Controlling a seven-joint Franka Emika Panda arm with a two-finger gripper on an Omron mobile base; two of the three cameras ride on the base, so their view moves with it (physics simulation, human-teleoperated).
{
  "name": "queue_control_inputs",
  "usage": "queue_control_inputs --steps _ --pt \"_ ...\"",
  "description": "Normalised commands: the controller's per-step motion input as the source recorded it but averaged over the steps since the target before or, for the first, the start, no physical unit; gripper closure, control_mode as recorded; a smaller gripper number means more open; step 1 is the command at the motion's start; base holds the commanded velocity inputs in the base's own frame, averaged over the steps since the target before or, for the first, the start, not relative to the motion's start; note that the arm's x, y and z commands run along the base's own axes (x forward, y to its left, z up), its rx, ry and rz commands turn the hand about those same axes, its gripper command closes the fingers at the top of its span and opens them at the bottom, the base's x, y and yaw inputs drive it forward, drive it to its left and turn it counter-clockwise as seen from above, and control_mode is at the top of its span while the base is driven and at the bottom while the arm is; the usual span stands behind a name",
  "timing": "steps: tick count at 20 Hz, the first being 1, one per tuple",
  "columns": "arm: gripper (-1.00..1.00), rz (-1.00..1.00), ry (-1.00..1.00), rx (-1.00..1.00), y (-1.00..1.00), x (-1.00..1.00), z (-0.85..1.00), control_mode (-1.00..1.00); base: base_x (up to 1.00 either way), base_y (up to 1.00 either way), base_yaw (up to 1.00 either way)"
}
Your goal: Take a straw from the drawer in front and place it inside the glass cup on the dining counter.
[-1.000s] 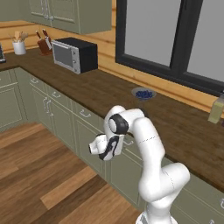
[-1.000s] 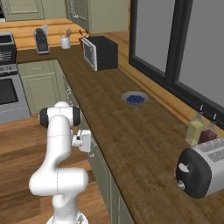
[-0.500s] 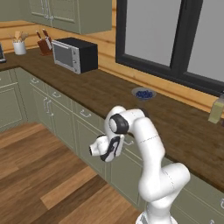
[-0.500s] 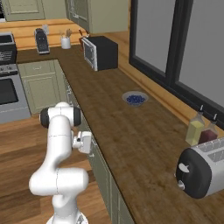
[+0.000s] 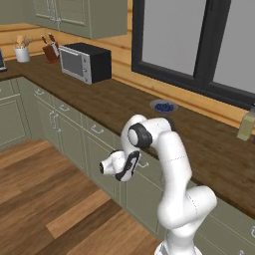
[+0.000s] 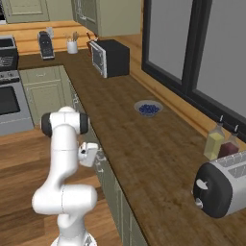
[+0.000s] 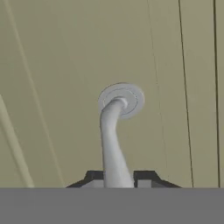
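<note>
The sage-green drawer [image 7: 52, 87] fills the hand view with its closed front. Its small silver bar handle [image 7: 111, 140] curves down between my two dark fingertips. My gripper [image 7: 114, 177] is shut on that handle. In the left base view the gripper [image 5: 141, 162] presses against the drawer front [image 5: 148, 173] just under the worktop edge. From the right base view the gripper [image 6: 98, 154] meets the same drawer [image 6: 104, 166] at the cabinet face. The straw, the glass cup and the dining counter are out of view.
A dark wooden worktop [image 5: 124, 107] runs above the cabinets, with a microwave [image 5: 85, 62] and a bowl of blueberries on it. A toaster [image 6: 222, 185] and bottles [image 6: 215, 144] stand further along. A stove [image 6: 9, 103] is at the far end. Wooden floor [image 5: 45, 199] lies behind the hand.
The jaws have closed from wide open onto the drawer handle. The arm and the drawer have barely moved.
</note>
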Motion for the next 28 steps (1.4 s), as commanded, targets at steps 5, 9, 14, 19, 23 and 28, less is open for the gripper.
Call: queue_control_inputs --steps 5,9,14,19,23,28 --pt "1.00 0.11 0.00 0.18 0.66 -0.63 0.00 -1.00 0.00 0.00 0.00" --pt "1.00 0.14 0.02 0.18 0.80 -0.71 0.00 -1.00 0.00 0.00 0.00" --pt "1.00 0.15 0.08 0.17 0.93 -0.64 0.00 -1.00 0.00 0.00 0.00" --pt "1.00 0.16 0.13 0.18 1.00 -0.60 0.00 -1.00 0.00 0.00 0.00" --pt "1.00 0.16 0.15 0.19 1.00 -0.54 0.04 -1.00 0.00 0.00 0.00" --pt "1.00 0.15 0.19 0.18 1.00 -0.41 0.11 -1.00 0.00 0.00 0.00"
